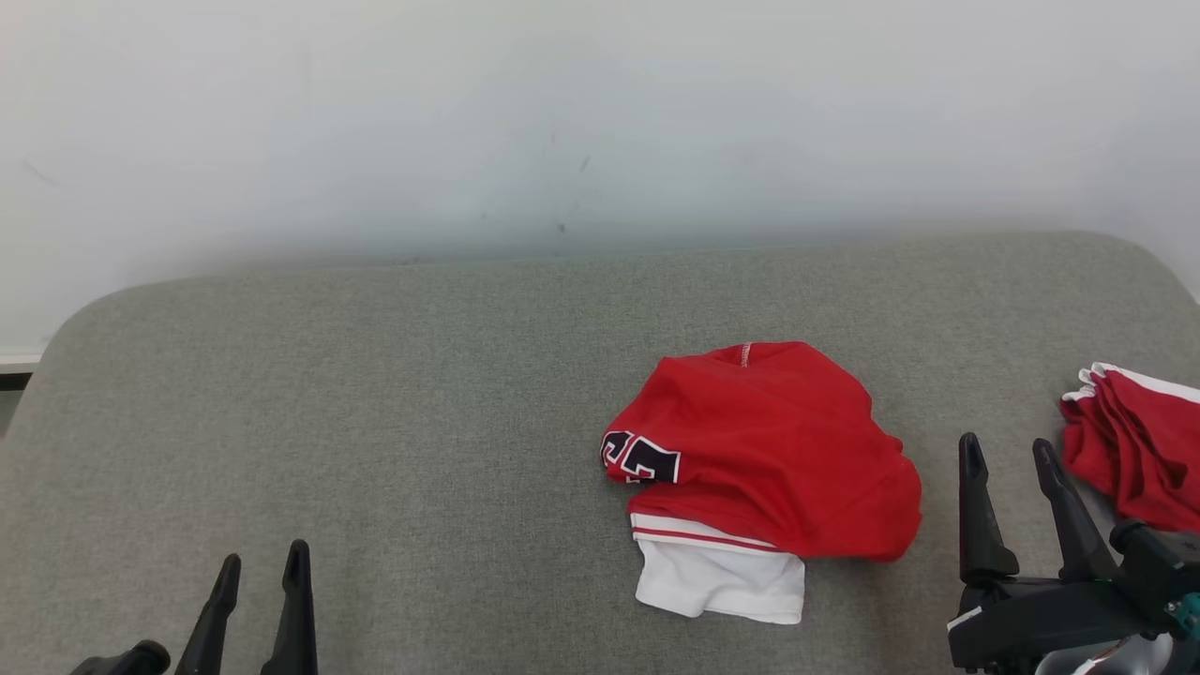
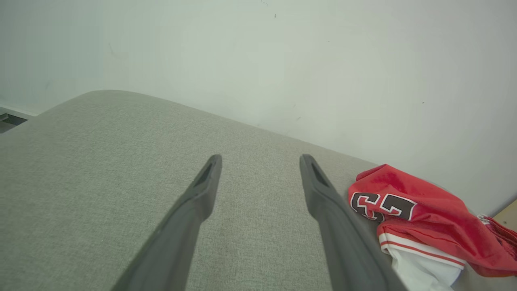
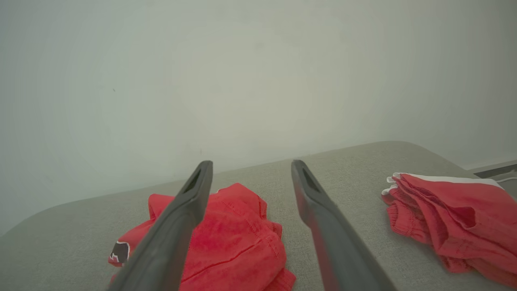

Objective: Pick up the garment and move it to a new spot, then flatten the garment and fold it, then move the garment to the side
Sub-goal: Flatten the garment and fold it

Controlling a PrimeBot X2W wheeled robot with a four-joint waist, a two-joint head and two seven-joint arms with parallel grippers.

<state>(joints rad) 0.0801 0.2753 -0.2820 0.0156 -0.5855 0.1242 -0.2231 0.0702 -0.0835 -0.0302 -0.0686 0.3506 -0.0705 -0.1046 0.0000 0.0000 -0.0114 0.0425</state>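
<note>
head view: a crumpled red garment (image 1: pixel 769 441) lies right of centre in the frame on a grey padded surface (image 1: pixel 375 422). a dark number with white edging shows at the garment's left edge, and a white part with a red stripe sticks out at its lower edge. at the right edge of the frame lies a second red cloth (image 1: pixel 1134 450) with white trim, apart from the first. the left gripper (image 1: pixel 263 553) rises from the lower left corner, its jaws parted and holding nothing, well apart from the garment. the right gripper (image 1: pixel 1006 444) stands at the lower right, between the garment and the second red cloth, its jaws also parted and empty. a pale wall (image 1: pixel 600 112) fills the upper part of the frame.

left wrist view: the two dark fingers spread wide up the middle of the frame, with bare grey fabric between them. the garment sits at the lower right, its number facing the camera, the white part below it.

right wrist view: the fingers stand wide apart. the garment lies at the lower left, partly behind the left-hand finger. the second red cloth lies at the right edge, folded in layers.
</note>
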